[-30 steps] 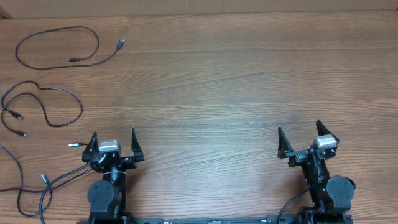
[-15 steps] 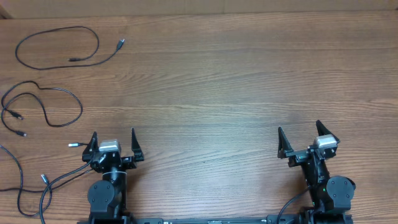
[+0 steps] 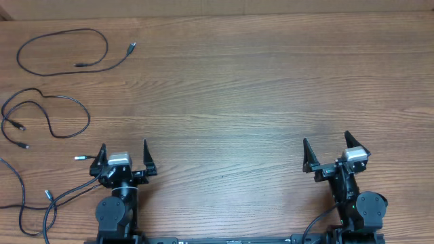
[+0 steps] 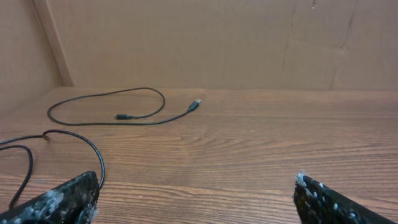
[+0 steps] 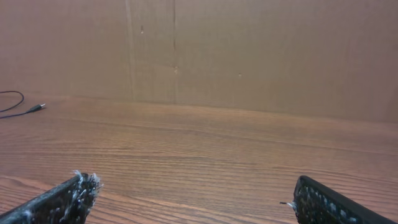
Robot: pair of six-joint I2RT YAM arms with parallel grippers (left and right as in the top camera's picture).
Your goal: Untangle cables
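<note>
Overhead, the cables all lie toward the left edge of the table. The far cable is looped in the far left corner. The middle cable curls nearer, apart from it. More strands trail by the near left corner, and I cannot tell whether they are 1 cord or 2. None looks knotted, so to my eye the sorting seems done or close to it.

That would explain the arms. Both sit drawn in at the near edge, the left gripper and right gripper with jaws spread wide and holding nothing, clear of the cords. 1 silvery plug tip lies just beside the left gripper.
</note>
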